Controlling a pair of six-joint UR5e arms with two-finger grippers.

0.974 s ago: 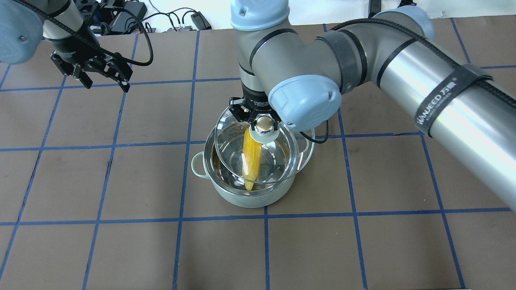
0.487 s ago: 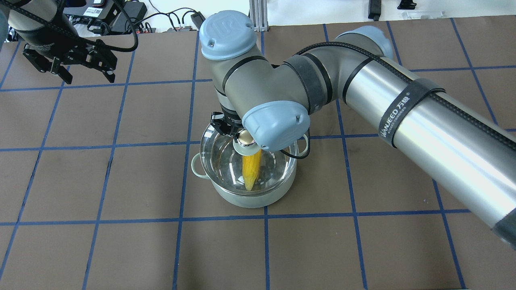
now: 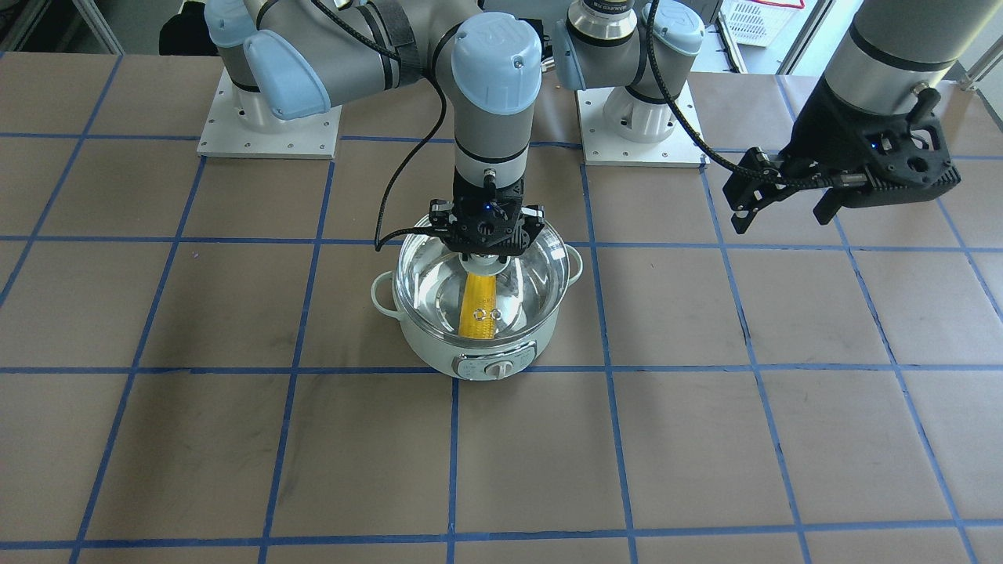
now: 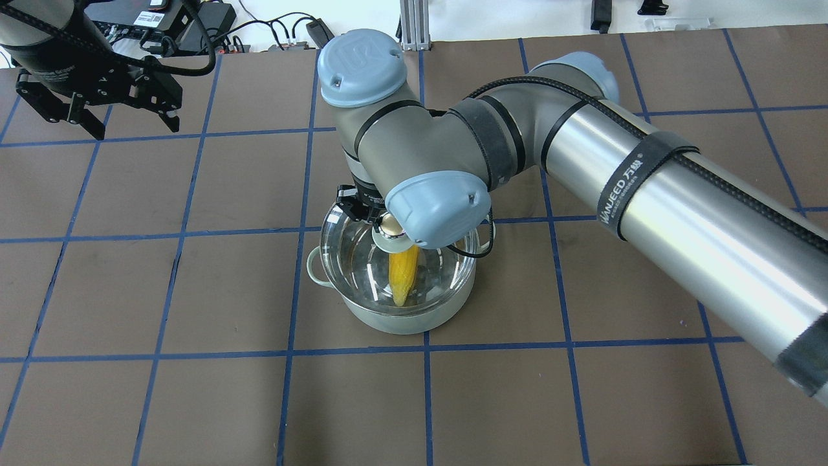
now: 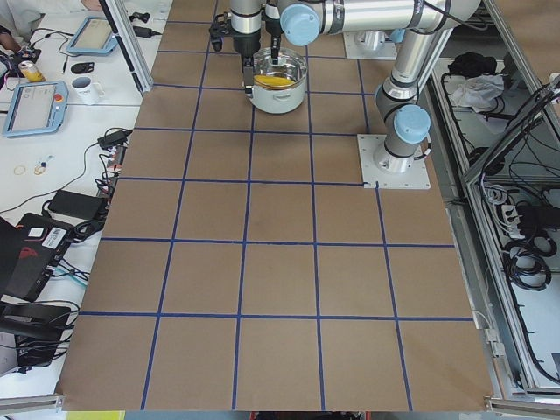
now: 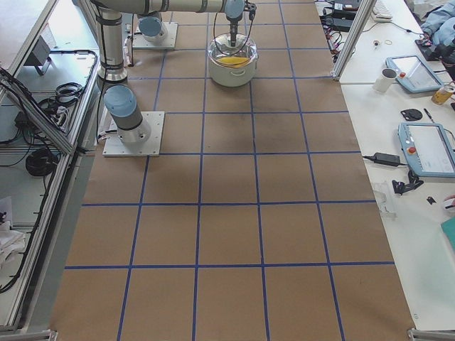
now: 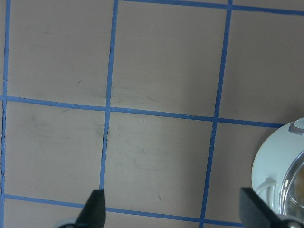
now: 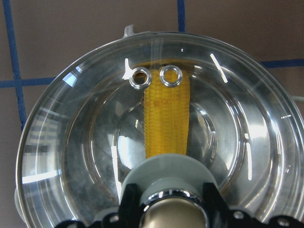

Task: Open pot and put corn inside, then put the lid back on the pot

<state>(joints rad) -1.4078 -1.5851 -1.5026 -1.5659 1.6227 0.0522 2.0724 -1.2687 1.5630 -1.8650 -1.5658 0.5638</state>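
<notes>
The pale mint-green pot [image 4: 401, 320] stands mid-table, its dial toward the front-facing camera [image 3: 495, 366]. The yellow corn [image 4: 402, 275] lies inside it and shows through the glass in the right wrist view [image 8: 167, 118]. The clear glass lid [image 4: 349, 259] covers the pot's opening, level with the rim. My right gripper [image 4: 388, 225] is shut on the lid's knob [image 8: 173, 209] from above. My left gripper [image 4: 136, 131] is open and empty, held above the table far left of the pot. In the left wrist view its fingertips [image 7: 95, 209] frame bare table, with the pot's edge [image 7: 280, 161] at the right.
Cables and electronics [image 4: 194, 26] lie beyond the table's far edge. The arms' base plates [image 3: 270, 125] sit on the robot's side. A bench with tablets and a mug [image 6: 387, 78] runs along one side of the table. The table is brown with a blue tape grid.
My right arm has carried the lid from tilted and offset to the right to level over the pot's rim. My left gripper has drawn back up and to the left.
</notes>
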